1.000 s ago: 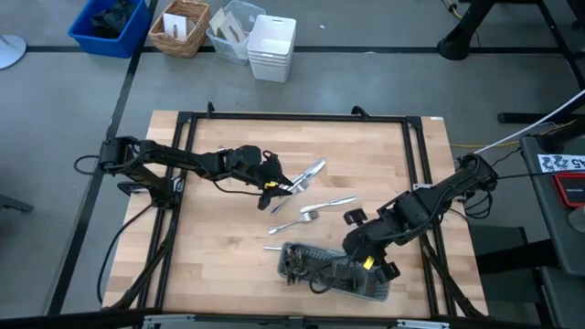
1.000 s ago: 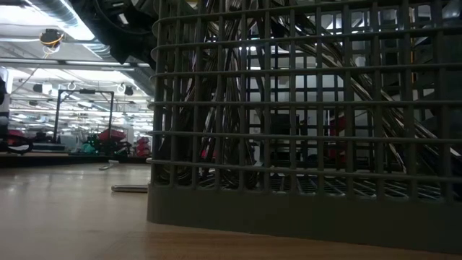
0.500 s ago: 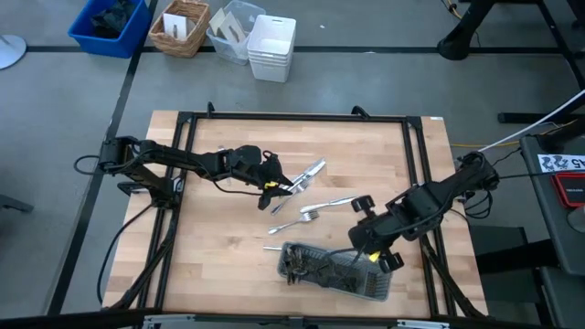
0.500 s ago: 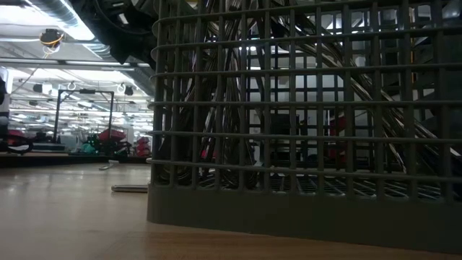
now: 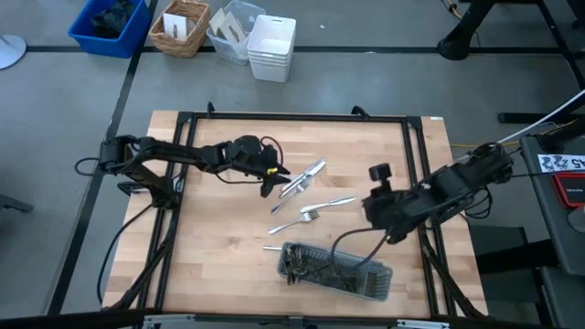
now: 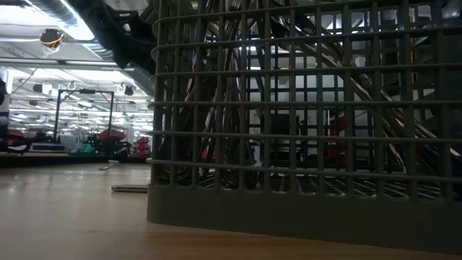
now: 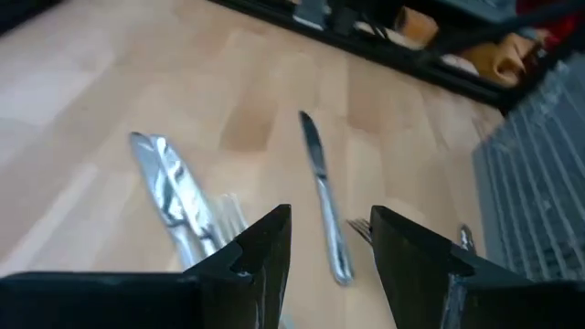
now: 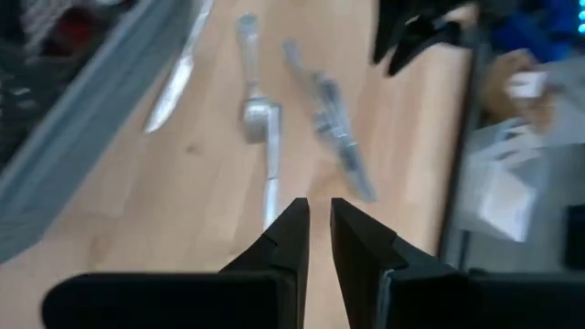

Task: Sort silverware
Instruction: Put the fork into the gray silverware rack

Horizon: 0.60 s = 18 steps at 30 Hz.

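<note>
Step in hand, as judged: between picks. Neither claw carried anything.

The left gripper point(image 5: 271, 180) hung over the loose silverware point(image 5: 306, 187) near the table's point(image 5: 219, 265) centre. In the left wrist view its fingers point(image 7: 260, 251) stood apart with nothing between them, a knife point(image 7: 324, 206) lying on the wood just beyond them and a stack of pieces point(image 7: 174, 201) beside it.

The right gripper point(image 5: 377, 219) was above the table toward its own side, between the loose pieces and the tray point(image 5: 336, 271), touching neither. The right wrist view showed its fingers point(image 8: 288, 239) drawn nearly together, only a thin slit between them and nothing pinched; a knife and a fork lay ahead of them on the wood.

Location of the silverware: a few pieces loose mid-table, the rest already standing or lying inside the grey mesh tray at the near edge.

Next move, my estimate: the left claw was the better placed; it would need to drop squarely over one handle and avoid catching the neighbouring overlapped pieces.

View notes: the high view alone gave the layout of both arms and the tray. The low view was almost filled by the tray's mesh wall point(image 6: 303, 202) with handles behind it; it showed one piece point(image 6: 130, 188) lying flat beyond, and part of an arm at the top. Finger spacing was readable only from the wrist views.
</note>
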### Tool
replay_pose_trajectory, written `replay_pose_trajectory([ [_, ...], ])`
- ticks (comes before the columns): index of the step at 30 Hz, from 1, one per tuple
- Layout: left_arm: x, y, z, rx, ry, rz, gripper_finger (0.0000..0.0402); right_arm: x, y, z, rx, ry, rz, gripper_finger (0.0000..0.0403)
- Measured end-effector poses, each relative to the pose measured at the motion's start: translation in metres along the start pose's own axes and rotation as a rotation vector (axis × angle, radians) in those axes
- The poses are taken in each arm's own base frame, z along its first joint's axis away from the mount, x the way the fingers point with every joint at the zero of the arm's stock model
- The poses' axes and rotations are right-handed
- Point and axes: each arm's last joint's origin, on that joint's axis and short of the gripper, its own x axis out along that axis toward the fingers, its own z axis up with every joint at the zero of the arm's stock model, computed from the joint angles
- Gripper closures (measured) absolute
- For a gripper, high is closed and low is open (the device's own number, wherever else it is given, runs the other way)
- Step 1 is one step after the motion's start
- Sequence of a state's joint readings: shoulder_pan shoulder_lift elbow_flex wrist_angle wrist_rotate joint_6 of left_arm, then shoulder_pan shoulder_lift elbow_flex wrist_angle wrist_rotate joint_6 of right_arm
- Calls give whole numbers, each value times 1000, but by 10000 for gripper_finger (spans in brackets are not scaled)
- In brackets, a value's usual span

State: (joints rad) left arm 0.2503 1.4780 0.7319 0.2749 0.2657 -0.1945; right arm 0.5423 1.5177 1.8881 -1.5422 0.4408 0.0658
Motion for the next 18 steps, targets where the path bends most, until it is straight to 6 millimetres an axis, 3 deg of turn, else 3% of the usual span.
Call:
replay_pose_trajectory([
  [9,1,18,0,27,-12,77,259,-18,-35,-7,94,-151,-106,352],
  [18,10,-14,-19,211,137,-149,259,3,-72,1,118,-251,40,352],
])
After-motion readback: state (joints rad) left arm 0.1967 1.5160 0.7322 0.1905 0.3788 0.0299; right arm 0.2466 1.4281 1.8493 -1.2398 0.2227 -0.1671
